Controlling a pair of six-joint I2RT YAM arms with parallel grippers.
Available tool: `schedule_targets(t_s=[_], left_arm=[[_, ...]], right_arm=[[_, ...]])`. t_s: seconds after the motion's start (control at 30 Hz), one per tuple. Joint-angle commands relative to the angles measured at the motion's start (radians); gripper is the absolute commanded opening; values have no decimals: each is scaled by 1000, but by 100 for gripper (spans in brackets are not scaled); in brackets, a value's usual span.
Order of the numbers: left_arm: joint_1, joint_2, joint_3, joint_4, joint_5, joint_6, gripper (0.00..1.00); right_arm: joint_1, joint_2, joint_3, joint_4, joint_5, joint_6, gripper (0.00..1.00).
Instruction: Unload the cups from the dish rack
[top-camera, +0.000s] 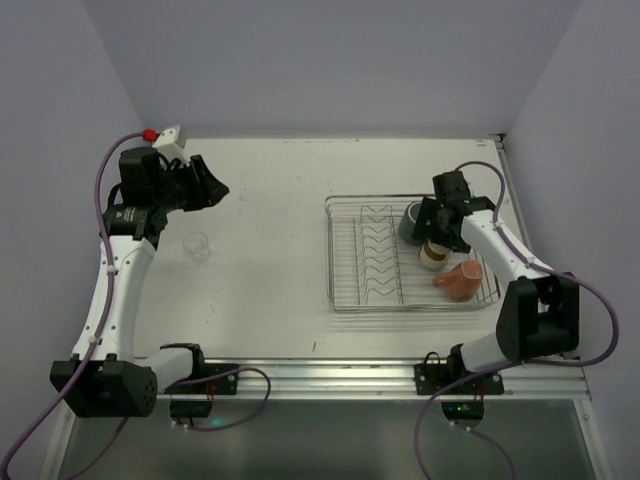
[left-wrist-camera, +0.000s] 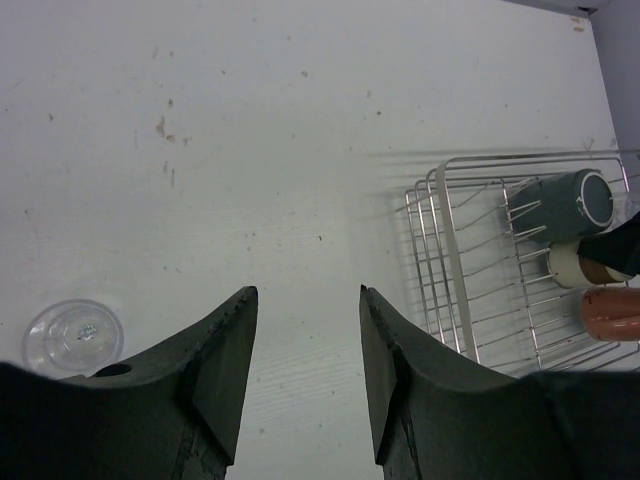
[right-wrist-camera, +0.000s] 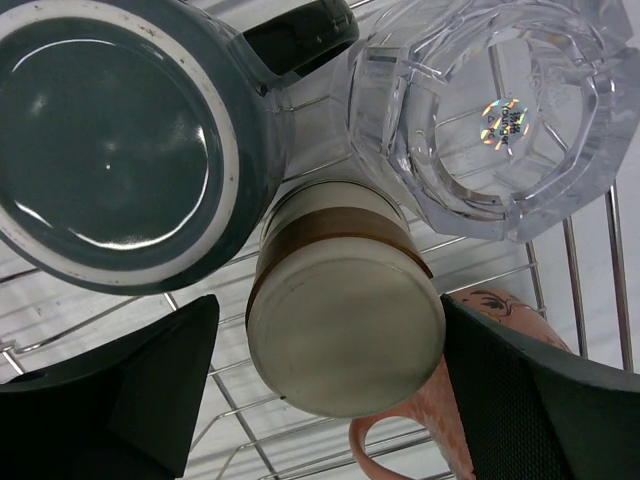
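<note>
The silver wire dish rack stands right of centre. At its right end lie a dark grey mug, a cream cup with a brown band and a salmon-pink cup. My right gripper is open and straddles the cream cup, with a small gap at the left finger. Beside it are the grey mug, a clear tumbler and the pink cup. My left gripper hangs open and empty over the table's far left. Another clear tumbler stands on the table near it.
The rack's zigzag dividers run down its left half. A white block with a red cap sits on my left wrist. Purple walls close in the table on three sides.
</note>
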Motion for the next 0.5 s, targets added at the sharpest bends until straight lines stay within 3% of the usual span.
schedule_targets(t_s=[0.0, 0.17, 0.27, 0.3, 0.33, 0.47], left_arm=[[8, -8, -2, 31, 51, -16, 49], [6, -8, -3, 31, 49, -8, 50], [8, -6, -9, 31, 51, -7, 50], [6, -6, -9, 31, 57, -8, 50], [6, -6, -11, 30, 61, -8, 50], [8, -11, -12, 31, 84, -11, 50]], right_arm=[[-6, 22, 0, 45, 3, -7, 90], [-7, 29, 0, 49, 4, -7, 78], [-7, 23, 0, 49, 4, -7, 61], [-7, 22, 1, 48, 4, -7, 54], [-7, 17, 7, 39, 4, -6, 39], [-7, -30, 27, -4, 27, 2, 9]])
